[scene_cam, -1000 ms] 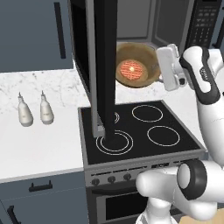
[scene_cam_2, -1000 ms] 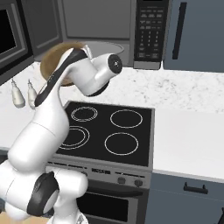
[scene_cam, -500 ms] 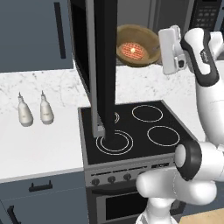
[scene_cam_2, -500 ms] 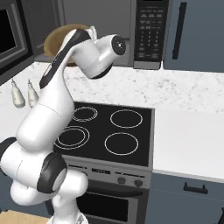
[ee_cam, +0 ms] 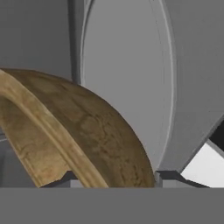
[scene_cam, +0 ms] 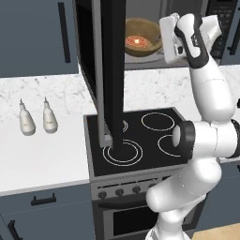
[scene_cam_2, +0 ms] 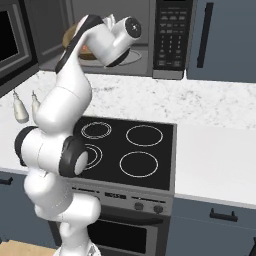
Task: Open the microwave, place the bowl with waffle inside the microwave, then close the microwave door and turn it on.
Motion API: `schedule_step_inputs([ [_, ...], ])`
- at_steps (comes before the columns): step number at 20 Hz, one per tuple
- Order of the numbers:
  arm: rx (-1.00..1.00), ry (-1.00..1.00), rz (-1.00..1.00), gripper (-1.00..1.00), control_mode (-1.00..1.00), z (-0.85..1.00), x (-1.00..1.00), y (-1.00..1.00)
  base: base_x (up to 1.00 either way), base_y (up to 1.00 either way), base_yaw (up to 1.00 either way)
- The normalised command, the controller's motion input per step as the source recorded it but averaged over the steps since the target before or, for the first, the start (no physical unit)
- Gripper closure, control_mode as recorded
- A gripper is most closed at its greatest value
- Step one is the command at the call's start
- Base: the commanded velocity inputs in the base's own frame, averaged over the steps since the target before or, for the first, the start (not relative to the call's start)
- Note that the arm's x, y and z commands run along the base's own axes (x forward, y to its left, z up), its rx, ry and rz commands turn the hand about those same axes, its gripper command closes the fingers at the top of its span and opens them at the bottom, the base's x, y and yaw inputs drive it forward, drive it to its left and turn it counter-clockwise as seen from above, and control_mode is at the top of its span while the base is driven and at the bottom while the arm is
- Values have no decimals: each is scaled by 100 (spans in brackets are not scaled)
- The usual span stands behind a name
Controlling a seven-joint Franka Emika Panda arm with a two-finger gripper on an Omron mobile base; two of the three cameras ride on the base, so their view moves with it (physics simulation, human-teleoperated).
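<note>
A white speckled worktop runs either side of a black four-ring stovetop, with the microwave mounted above it among dark grey cabinets. The microwave door stands swung open; the left base view sees it nearly edge-on, and it hides the left part of the cavity. In that view the bowl sits in the cavity opening with the waffle inside it. In the right base view the arm covers most of the bowl, and the keypad panel shows clearly. The gripper is at the bowl's right rim; its fingertips are hidden, so whether it grips the rim cannot be told. The hand view shows the bowl's wooden wall close up against the grey turntable. Two small bottles stand on the left worktop.
</note>
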Motion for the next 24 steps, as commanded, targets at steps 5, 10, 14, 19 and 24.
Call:
schedule_step_inputs([
  [5, 0, 11, -3, 100, -100, -21, 62, 24, 0, 0, 0],
  [10, 0, 6, -3, 100, -100, -8, 55, 6, 0, 0, 0],
  [14, 0, 2, -5, 100, -100, -11, 58, 5, 0, 0, 0],
  [19, 0, 8, -5, 100, -100, -26, 55, 1, 0, 0, 0],
  [24, 0, -1, -3, -100, -100, -13, 18, 0, 0, 0, 0],
])
